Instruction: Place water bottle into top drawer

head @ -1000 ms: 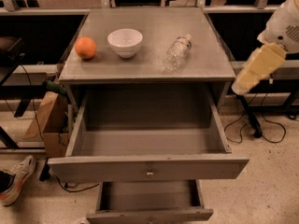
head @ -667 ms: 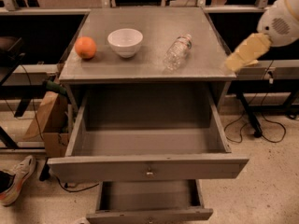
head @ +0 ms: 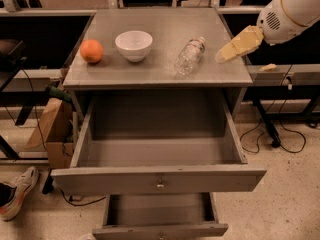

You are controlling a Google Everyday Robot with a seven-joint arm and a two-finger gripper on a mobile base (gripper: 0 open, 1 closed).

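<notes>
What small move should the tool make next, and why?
Probably bring the tool sideways over the small clear plastic water bottle: it hovers beside the bottle, which lies untouched on the grey tabletop, outside the open grey top drawer.

water bottle [head: 190,57] on tabletop [head: 165,26], right of bowl [head: 134,45], gripper [head: 221,58] just right

Lab-like workroom.
Grey cabinet [head: 165,69] among dark desks [head: 42,41], cables [head: 266,143] on speckled floor [head: 290,199]; gripper [head: 221,58] above the cabinet's right edge.

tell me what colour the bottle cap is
White cap, camera view. The bottle lies on the cabinet top; the gripper hovers beside it.
</notes>
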